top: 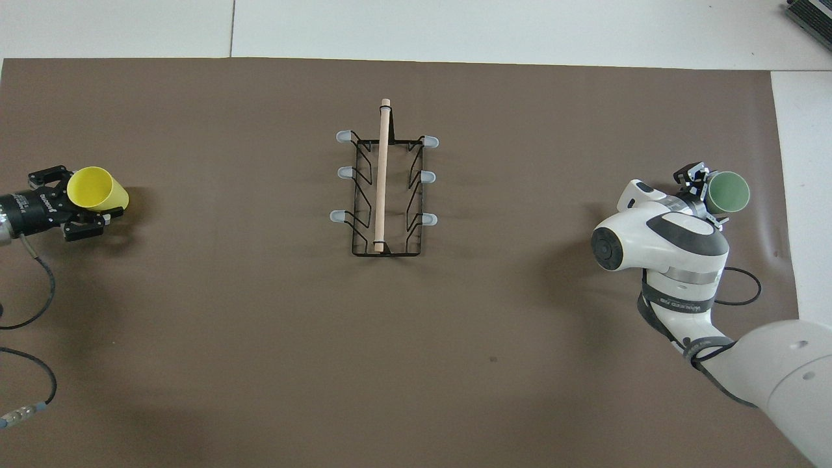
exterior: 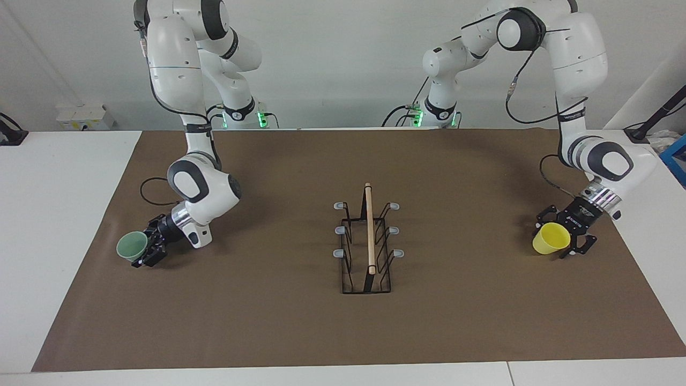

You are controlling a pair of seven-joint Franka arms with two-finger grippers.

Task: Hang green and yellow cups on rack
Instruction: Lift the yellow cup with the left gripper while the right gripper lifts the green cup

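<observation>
Nothing hangs yet: the rack (exterior: 366,244) stands bare mid-mat. The green cup (exterior: 132,246) stands at the rack's nine o'clock in the facing view, the yellow cup (exterior: 551,238) at three. The right gripper (exterior: 149,249) and left gripper (exterior: 564,236) straddle them, fingers spread, seemingly not clamped. Grasping, carrying and hanging remain.

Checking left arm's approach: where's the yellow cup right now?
The yellow cup stands upright at the left arm's end of the mat, between the open fingers of the left gripper.
</observation>
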